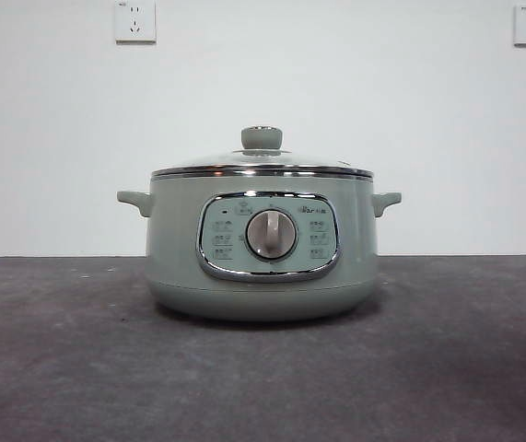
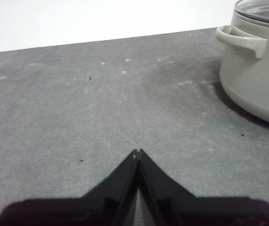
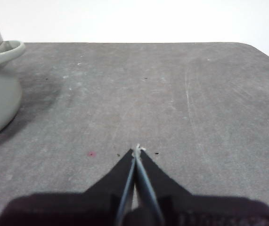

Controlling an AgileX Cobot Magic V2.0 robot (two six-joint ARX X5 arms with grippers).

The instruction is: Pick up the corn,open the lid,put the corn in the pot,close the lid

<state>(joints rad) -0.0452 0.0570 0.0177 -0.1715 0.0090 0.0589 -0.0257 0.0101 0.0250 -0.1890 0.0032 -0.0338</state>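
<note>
The table (image 1: 69, 368) is dark gray and a bit rough, with a plain white wall (image 1: 51, 138) behind it. Closest to me are my own two grippers. My left gripper (image 2: 138, 151) is pinched tight with nothing in it, and it hangs over bare table. My right gripper (image 3: 137, 149) is pinched tight too, with nothing in it, and a tiny pale speck sits at its tips.

Farther out is the pot (image 1: 263, 241). It stands in the middle of the table, between my two arms. My left wrist view shows one side handle (image 2: 242, 39) and part of the lid (image 2: 262, 10) on top. My right wrist view shows only the other side handle (image 3: 4, 52) and a thin bit of the lid. Only the front view shows the dial (image 1: 271, 234) and the lid's green knob (image 1: 262, 138). The lid sits flat on the pot.

I cannot see the corn in any view.

There is wide bare table on both sides of the pot. My right wrist view shows the table's far edge and a rounded corner. Far back, two wall plugs (image 1: 134, 20) sit high on the wall.
</note>
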